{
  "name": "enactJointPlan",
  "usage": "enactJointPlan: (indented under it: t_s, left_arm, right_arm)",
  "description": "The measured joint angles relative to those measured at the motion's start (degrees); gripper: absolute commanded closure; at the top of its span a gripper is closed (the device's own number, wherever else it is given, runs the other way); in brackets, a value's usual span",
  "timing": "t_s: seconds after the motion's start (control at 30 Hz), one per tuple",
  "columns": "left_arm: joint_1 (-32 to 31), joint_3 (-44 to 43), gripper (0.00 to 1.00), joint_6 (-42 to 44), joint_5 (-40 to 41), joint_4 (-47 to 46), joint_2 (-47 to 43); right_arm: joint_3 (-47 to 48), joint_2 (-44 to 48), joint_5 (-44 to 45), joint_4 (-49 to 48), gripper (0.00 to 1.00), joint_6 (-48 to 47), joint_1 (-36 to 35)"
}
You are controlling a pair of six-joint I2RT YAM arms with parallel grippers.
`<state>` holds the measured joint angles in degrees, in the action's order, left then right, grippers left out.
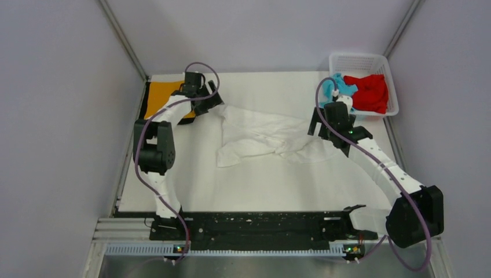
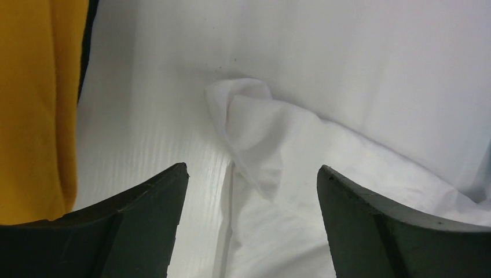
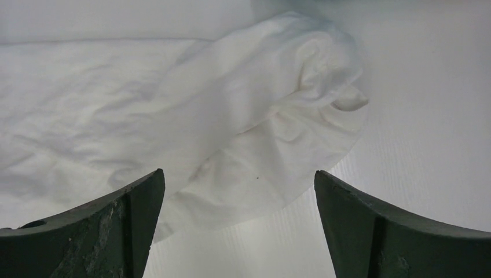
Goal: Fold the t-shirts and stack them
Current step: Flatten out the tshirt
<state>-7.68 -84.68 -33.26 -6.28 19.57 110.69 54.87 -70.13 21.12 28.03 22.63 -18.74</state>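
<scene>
The white t-shirt [image 1: 263, 136] lies crumpled in the middle of the table [image 1: 260, 185], not yet spread or folded. My left end effector [image 2: 252, 174] hangs wide open over its far-left corner, where a bunched tip of cloth sits between the fingers, ungripped. My right end effector [image 3: 239, 176] is just as wide, over the rolled right-hand edge of the shirt. The orange t-shirt [image 1: 162, 98] lies flat at the far left, just beside my left arm. The light blue t-shirt [image 1: 336, 87] and the red t-shirt [image 1: 370, 92] are in the basket [image 1: 362, 58]. I judge I am at the start of flattening the white one. Next, both sides should drop to the table, pinch their corners and draw apart, and I should take care to catch every layer.
</scene>
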Motion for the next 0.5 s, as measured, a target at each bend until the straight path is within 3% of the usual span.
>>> enactJointPlan:
  t_s: [0.2, 0.5]
  left_arm:
    - [-0.2, -9.7, 0.31, 0.4, -1.0, 2.9, 9.4]
    - [-0.3, -16.1, 0.52, 0.4, -0.7, 5.9, 16.9]
  right_arm:
    - [-6.6, -0.9, -3.1, -6.3, 0.04, 7.7, 0.0]
    - [-11.4, -7.5, -6.8, -18.3, 0.07, 17.0, 0.0]
